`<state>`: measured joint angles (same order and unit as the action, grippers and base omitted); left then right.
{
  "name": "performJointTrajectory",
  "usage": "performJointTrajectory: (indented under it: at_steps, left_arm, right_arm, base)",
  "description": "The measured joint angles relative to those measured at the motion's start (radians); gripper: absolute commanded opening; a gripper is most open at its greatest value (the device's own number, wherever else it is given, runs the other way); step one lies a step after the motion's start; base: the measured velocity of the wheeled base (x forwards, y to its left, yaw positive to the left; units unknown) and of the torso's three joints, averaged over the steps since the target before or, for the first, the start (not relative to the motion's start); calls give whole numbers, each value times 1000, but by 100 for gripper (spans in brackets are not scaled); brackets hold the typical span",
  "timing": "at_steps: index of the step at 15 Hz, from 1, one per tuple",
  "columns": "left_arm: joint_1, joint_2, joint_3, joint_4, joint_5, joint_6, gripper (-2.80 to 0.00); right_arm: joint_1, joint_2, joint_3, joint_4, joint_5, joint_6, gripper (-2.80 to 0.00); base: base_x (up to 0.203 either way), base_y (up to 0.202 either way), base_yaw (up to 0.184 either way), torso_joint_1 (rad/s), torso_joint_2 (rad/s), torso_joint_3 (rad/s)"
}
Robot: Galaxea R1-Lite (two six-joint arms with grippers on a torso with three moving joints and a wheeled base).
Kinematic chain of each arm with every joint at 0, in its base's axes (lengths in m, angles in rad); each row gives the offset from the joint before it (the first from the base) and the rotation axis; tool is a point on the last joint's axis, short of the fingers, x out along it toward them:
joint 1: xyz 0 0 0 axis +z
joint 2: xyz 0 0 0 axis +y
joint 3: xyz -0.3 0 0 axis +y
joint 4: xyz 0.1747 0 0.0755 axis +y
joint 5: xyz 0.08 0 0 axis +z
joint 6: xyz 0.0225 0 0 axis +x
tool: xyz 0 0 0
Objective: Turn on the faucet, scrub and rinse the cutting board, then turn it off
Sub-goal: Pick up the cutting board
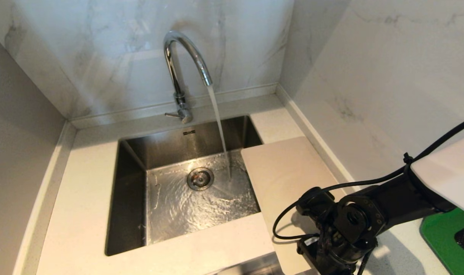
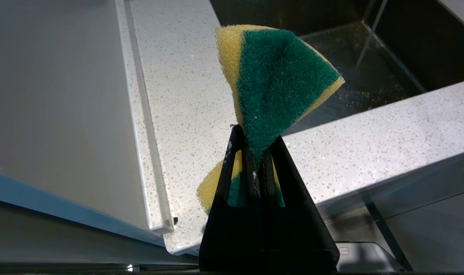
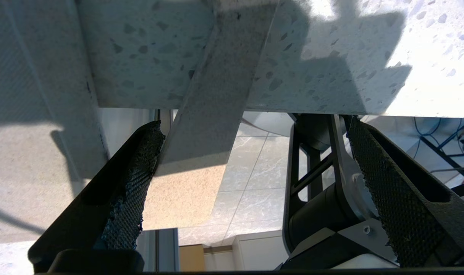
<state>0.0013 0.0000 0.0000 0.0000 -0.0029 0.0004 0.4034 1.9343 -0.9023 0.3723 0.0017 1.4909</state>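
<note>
The chrome faucet [image 1: 186, 57] stands behind the sink, and water [image 1: 218, 126] runs from its spout into the basin. Its thin lever [image 1: 172, 114] sticks out to the left. The off-white cutting board [image 1: 285, 172] lies flat right of the sink, overhanging the basin and the counter's front edge. My right arm [image 1: 350, 221] reaches down over the board's near end. The right gripper [image 3: 254, 122] is open, and the board's overhanging end [image 3: 186, 191] lies between its fingers, close to one of them. My left gripper [image 2: 254, 141] is shut on a green and yellow sponge [image 2: 277, 76].
The steel sink [image 1: 132, 198] has a round drain [image 1: 200, 178] and a wet floor. Marble walls close in the back and right. A green mat [image 1: 442, 236] lies at the far right. The speckled counter [image 1: 79, 214] runs left of the sink.
</note>
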Motion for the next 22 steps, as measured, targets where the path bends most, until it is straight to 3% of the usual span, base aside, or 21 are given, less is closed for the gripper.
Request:
performJointTrajectory:
  at_steps: [22]
  left_arm:
    - [0,0,0,0,0,0,-280]
  right_arm:
    - [57,67,36,-91,-12,-3,0]
  base:
    - [0,0,0,0,0,0]
